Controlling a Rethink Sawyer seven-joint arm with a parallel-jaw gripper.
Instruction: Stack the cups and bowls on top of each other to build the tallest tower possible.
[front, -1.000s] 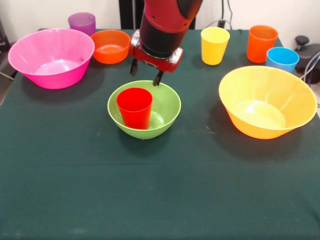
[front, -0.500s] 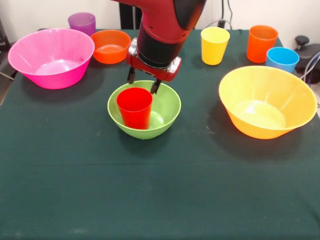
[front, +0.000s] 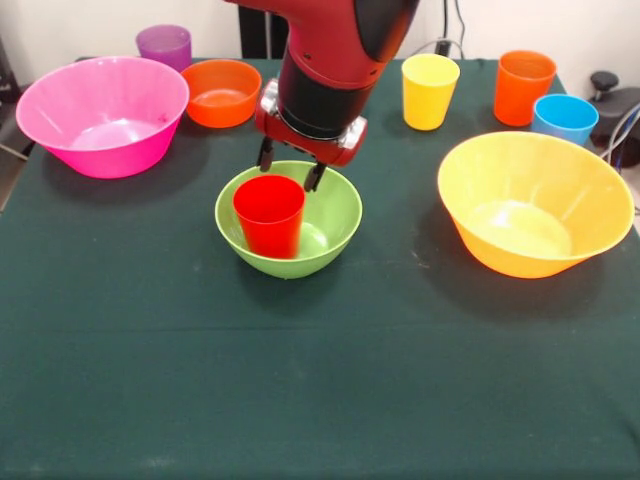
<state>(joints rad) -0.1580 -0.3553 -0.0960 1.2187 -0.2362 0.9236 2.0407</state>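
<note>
A red cup (front: 269, 215) stands upright inside the lime green bowl (front: 335, 215) at the table's middle. My gripper (front: 291, 171) hangs open just above the bowl's far rim, behind the red cup, with nothing between its fingers. A large pink bowl (front: 102, 115) sits at the left and a large yellow-orange bowl (front: 534, 203) at the right. Along the far edge are a purple cup (front: 164, 45), a small orange bowl (front: 221, 92), a yellow cup (front: 429, 91), an orange cup (front: 524, 87) and a light blue cup or small bowl (front: 564, 118).
The dark green tablecloth (front: 320, 380) spreads wide in front of the green bowl. A black object with cables (front: 615, 110) sits off the table's right far corner.
My gripper has moved a little towards the green bowl's far rim and stays open. The cups and bowls have not moved.
</note>
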